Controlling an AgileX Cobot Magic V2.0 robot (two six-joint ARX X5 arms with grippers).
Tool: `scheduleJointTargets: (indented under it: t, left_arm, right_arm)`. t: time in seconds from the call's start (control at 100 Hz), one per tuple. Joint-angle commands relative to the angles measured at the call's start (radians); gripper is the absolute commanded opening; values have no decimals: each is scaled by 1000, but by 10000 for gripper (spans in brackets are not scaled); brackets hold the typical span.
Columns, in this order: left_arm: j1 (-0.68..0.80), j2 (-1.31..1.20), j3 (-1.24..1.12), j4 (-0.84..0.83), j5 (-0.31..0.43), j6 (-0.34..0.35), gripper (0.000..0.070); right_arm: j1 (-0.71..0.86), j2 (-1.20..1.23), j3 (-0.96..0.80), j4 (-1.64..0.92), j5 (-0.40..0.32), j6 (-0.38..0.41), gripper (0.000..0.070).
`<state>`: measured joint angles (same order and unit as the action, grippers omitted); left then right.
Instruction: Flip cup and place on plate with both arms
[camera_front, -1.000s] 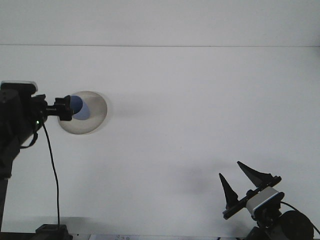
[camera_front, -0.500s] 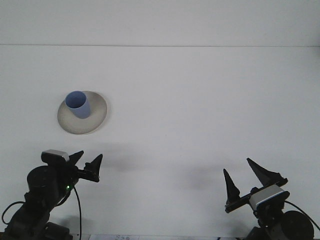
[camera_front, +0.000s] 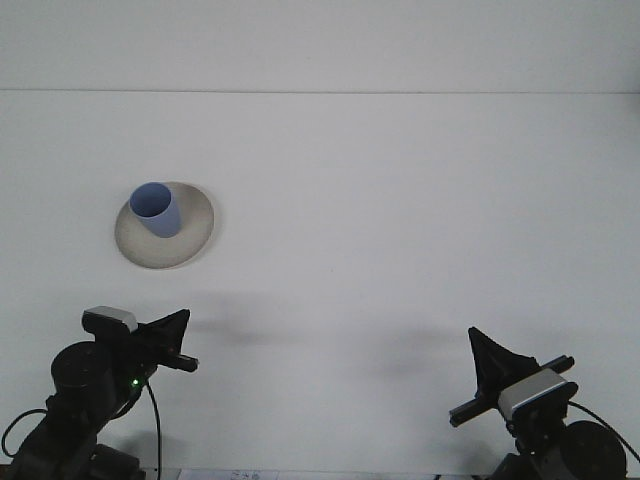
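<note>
Both sets of my fingers are drawn together and hold nothing. On my left gripper (camera_front: 178, 330) the dark fingers meet in a single wedge with no gap showing between them, pointing up and to the right over the white table (camera_front: 400, 220). On my right gripper (camera_front: 487, 357) the fingers likewise read as one dark triangular shape, tip upward, above the grey camera block on the wrist.

Up and slightly to the left of my left fingers, well apart from them, lies the plate (camera_front: 190, 245), a pale shallow round dish resting flat on the table. Inside it stands the blue cup (camera_front: 157, 208), mouth upward, its open rim facing the camera and its body leaning a little in the picture. The cup sits in the left-hand part of the plate, nearer the far rim than the near one, leaving the right side of the dish bare. I cannot see anything inside the cup; its interior shows only as a flat blue oval.

From my right fingers the plate and cup are far off, up and to the left across the table.
</note>
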<state>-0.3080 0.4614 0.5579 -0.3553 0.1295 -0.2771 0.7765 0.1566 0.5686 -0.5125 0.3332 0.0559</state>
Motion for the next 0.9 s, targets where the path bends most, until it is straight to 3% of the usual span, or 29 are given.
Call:
scheduleJointTargets:
  t: [0.0, 0.55, 0.74, 0.89]
  left_arm:
    - [-4, -1, 11, 16, 0, -4, 15]
    - [-2, -31, 11, 19, -1, -3, 15]
    - [80, -160, -64, 79, -20, 280, 15]
    - [166, -317, -285, 250, -217, 365, 15]
  right_arm:
    - [9, 1, 9, 10, 1, 7, 1]
    - [9, 1, 9, 11, 1, 7, 0]
    - [9, 1, 9, 11, 1, 7, 1]
    - [9, 1, 9, 11, 1, 7, 0]
